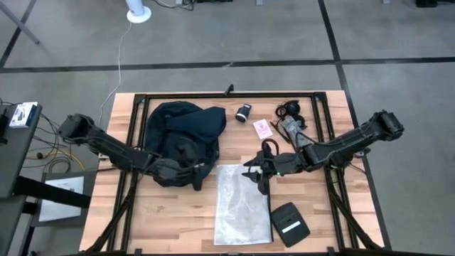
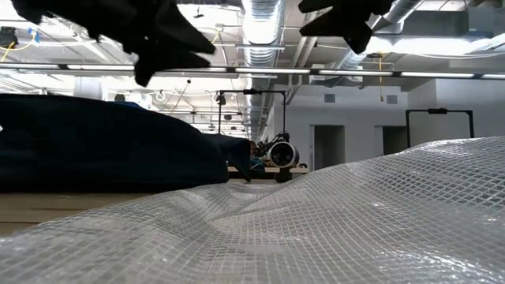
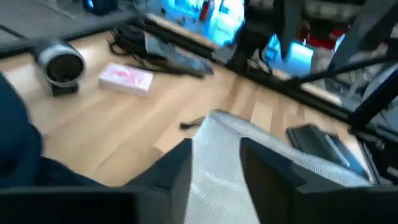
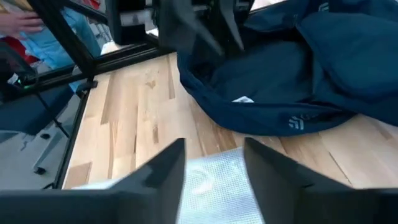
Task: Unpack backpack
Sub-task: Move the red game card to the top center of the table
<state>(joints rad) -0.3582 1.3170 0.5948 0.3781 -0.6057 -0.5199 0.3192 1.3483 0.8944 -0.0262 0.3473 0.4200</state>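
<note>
Navy fabric backpack (image 1: pixel 183 139) lies slumped on the left half of the wooden table (image 1: pixel 327 235), its top flap folded over — soft, floppy, no rigid shell. Judged light now, and it should collapse or drag if pulled by loose cloth; better holds look like the opening's edge or a strap, pinching a firm seam, not the smooth panel.

Left gripper (image 1: pixel 190 173) sits at the backpack's near edge, beside the clear gridded plastic bag (image 1: pixel 242 205); in its wrist view the fingers stand apart with nothing between them. Right gripper (image 1: pixel 259 169) hovers at the plastic bag's upper right corner, facing the backpack — fingers spread wide, empty.

Already out on the table: a small cylindrical camera-like device (image 1: pixel 244 112), a pink card pack (image 1: pixel 262 129), a tangle of dark cables (image 1: pixel 290 117), a black pouch with white label (image 1: pixel 290 223) near the front edge.

Whether anything is left inside cannot be told — the opening is hidden in folds.
</note>
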